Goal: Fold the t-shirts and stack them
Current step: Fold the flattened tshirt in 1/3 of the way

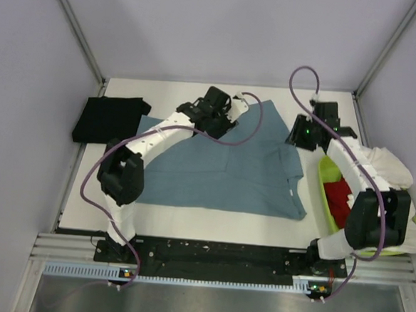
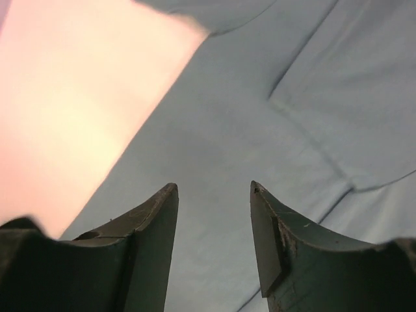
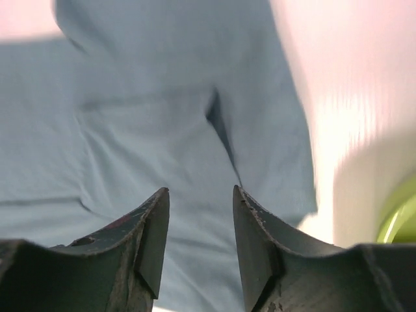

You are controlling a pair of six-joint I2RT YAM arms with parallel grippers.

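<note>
Slate-blue t-shirt (image 1: 221, 171) lies spread flat at the frame's centre, limp and light, best pinched along its upper edge, where the left gripper (image 2: 211, 192) and right gripper (image 3: 200, 192) hover, jaws spread and empty, well above the cloth.

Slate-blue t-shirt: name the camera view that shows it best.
Top external. It shows nearly the whole slate-blue t-shirt spread on the table, partly crossed by the left arm. The left wrist and right wrist views show only close patches of its cloth, never its full outline.
</note>
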